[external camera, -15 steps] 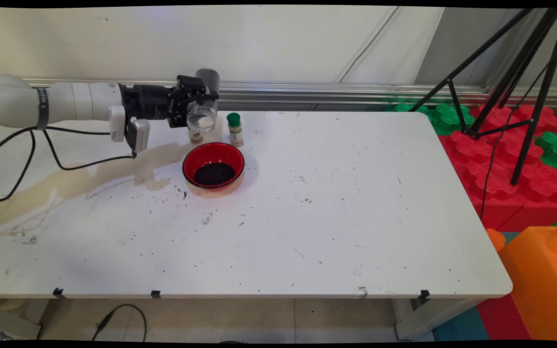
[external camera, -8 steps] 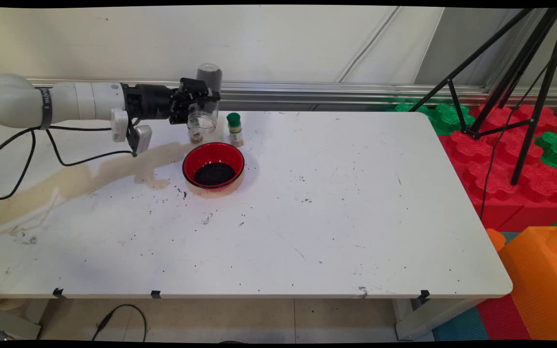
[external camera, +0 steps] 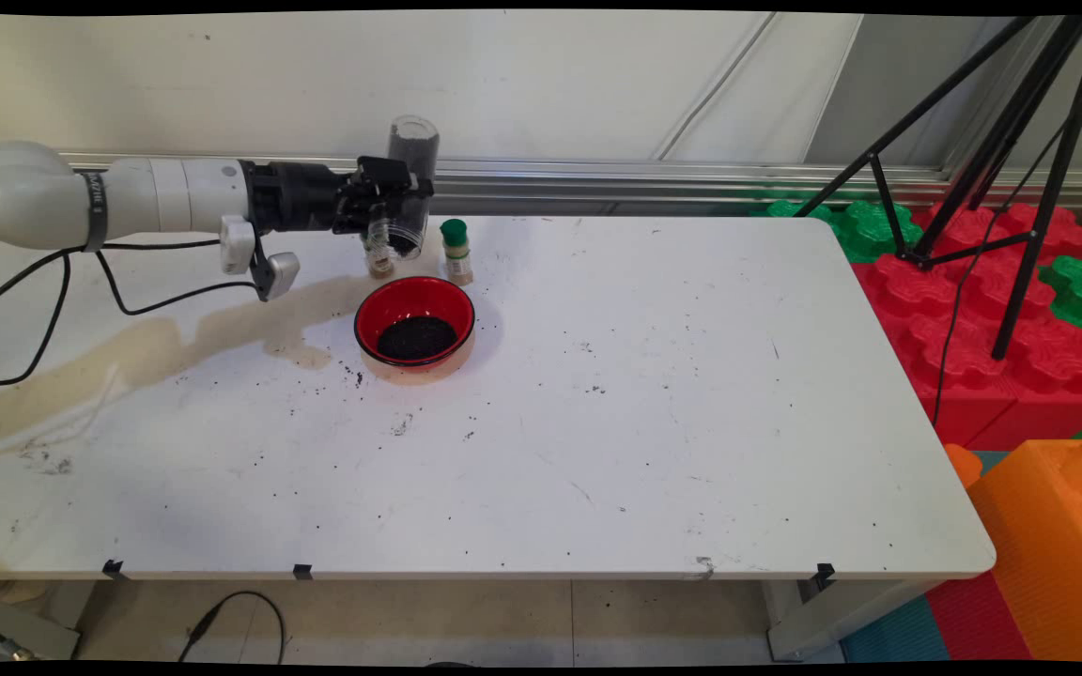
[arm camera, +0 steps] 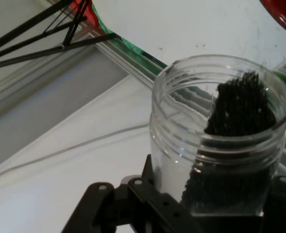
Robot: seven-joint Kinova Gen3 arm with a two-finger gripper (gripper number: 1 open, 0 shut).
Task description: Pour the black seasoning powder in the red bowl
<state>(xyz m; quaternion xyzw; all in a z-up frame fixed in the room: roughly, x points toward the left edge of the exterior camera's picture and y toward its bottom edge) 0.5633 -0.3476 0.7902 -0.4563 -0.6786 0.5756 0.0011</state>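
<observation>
My gripper [external camera: 398, 194] is shut on a clear plastic jar [external camera: 407, 188], held steeply tilted above the table's far side, just behind a red bowl [external camera: 360, 324]. In the hand view the jar [arm camera: 182, 141] has no lid, and black grains [arm camera: 240, 107] lie along its right inner wall up to near the rim, with my gripper [arm camera: 196, 199] clamped low on it. The bowl holds a layer of black grains [external camera: 416, 337]; its rim [arm camera: 284, 15] shows at the hand view's top right. A green-capped spice bottle [external camera: 455, 251] stands right of the jar. A second small bottle [external camera: 379, 264] is partly hidden behind it.
Black grains are scattered on the white table [external camera: 654, 422], and the arm's brownish shadow falls across its left part. Black cables [external camera: 53, 300] hang from the arm. A black tripod [external camera: 1001, 169], red and green foam blocks [external camera: 982, 319] and an orange block [external camera: 1053, 535] stand off the right edge.
The hand has rolled, turning the jar. Its clear mouth faced the camera before; now the jar stands steeper and looks darker along its length.
</observation>
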